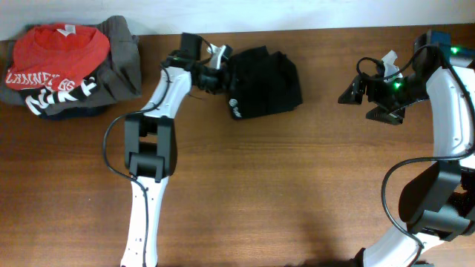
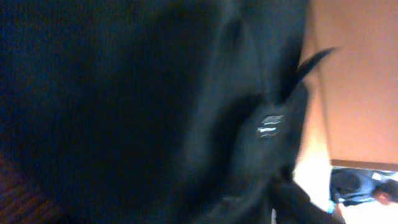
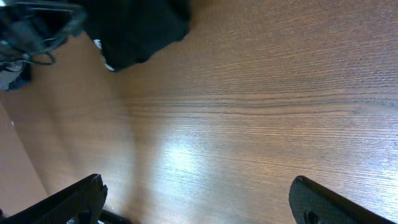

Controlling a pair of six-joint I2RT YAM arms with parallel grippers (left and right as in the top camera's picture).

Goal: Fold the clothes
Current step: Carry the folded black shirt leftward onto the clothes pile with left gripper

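Hiding the state of left pincer (image 1: 219,68), black garment (image 2: 124,93); right pincer (image 3: 196,193) agape, empty.

A brown wood-grain table (image 1: 297,185) meets a pale wall (image 1: 312,11), with light glaring off its surface.

One table (image 1: 297,193) carried at least four garments: two black garments (image 1: 263,81), one red shirt (image 1: 63,48) and one grey garment (image 1: 125,63). There were two arms, one left arm (image 1: 152,148) and one right arm (image 1: 454,111), and two hands, one left hand (image 1: 214,68) and one right hand (image 1: 367,104).
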